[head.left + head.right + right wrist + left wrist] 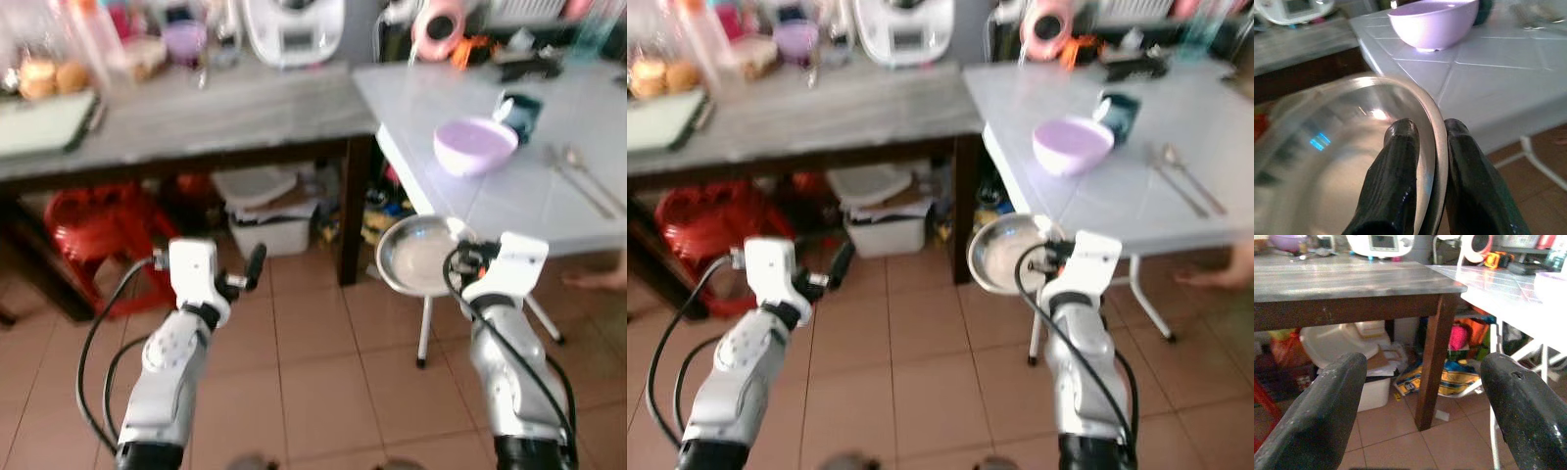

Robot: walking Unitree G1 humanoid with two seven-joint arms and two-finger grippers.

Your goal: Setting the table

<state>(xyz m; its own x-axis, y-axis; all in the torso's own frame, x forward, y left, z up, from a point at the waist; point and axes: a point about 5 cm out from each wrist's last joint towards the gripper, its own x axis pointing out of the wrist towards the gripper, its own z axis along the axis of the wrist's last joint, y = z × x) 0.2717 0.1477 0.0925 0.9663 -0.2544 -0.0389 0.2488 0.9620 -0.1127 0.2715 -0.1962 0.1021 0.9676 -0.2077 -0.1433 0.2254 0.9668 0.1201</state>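
My right gripper (1425, 134) is shut on the rim of a round steel plate (416, 257), held in the air just in front of the near edge of the white tiled table (509, 191). A lilac bowl (474, 145) stands on that table beyond the plate, with a spoon and another utensil (583, 176) lying to its right. My left gripper (1422, 396) is open with nothing between its fingers, raised in front of the dark wooden table (186, 117).
The wooden table carries a white appliance (292, 29), a purple bowl and other kitchen items. Under it are a white tub (269, 211) and a red plastic stool (93, 230). A person's bare foot (598, 279) rests on the floor at right.
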